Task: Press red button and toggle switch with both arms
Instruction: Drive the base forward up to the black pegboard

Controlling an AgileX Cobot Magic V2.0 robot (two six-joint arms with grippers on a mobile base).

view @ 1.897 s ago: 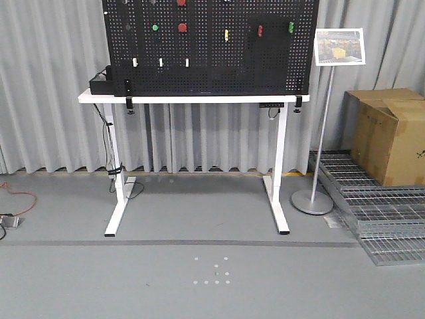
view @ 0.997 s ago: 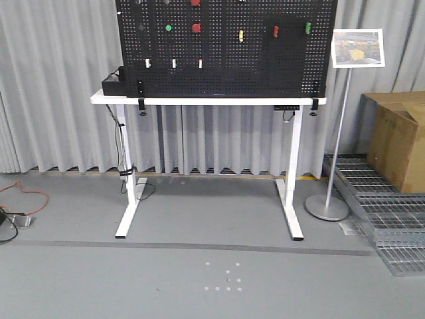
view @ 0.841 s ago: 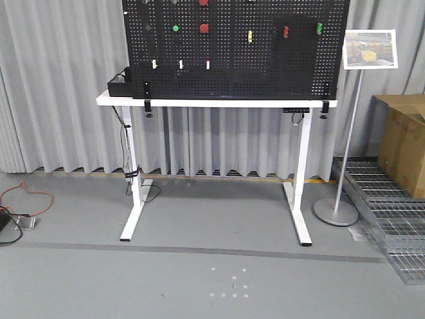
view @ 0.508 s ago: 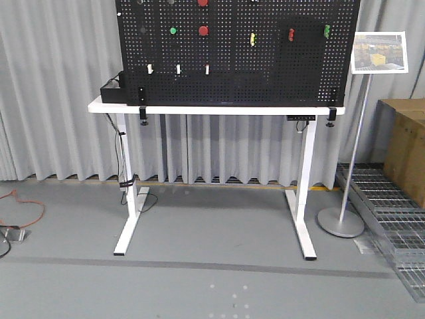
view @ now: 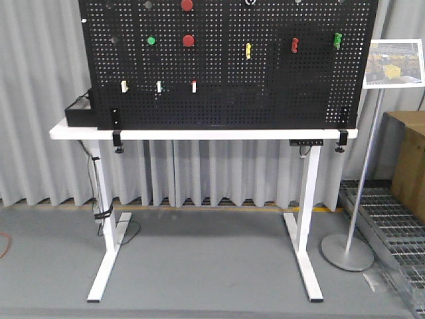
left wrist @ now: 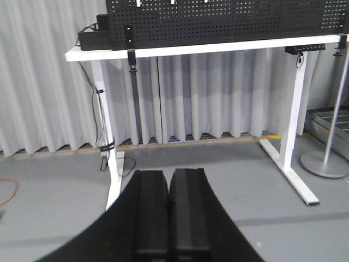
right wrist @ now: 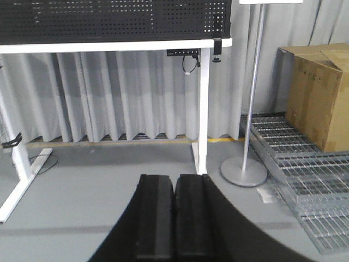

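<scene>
- Exterior front-facing view: a red button [view: 188, 40] sits on the upper left part of a black pegboard [view: 226, 100]. A second red button [view: 187, 5] is straight above it at the top edge of the frame, and a green button [view: 151, 40] is near on its left.
- Below these, three small white toggle switches [view: 159, 86] stand in a row; which one the task means cannot be told.
- Further right on the board are a yellow fitting [view: 248, 50], a red fitting [view: 295, 44] and a green fitting [view: 337, 40].
- The left gripper [left wrist: 169, 183], seen from its wrist camera, has its two black fingers pressed flat together with nothing between them. It is well apart from the board and points toward the table's left leg.
- The right gripper [right wrist: 174, 185] is closed the same way and holds nothing. It points toward the table's right leg, also well apart from the board.
- The pegboard stands upright on a white table [view: 199, 133], clamped at both front corners, with a black box [view: 80, 113] beside its left end.
- A grey curtain [view: 40, 80] hangs behind. A sign stand [view: 369, 166], a cardboard box [view: 410, 163] and a metal grating [view: 382, 209] are to the right.
</scene>
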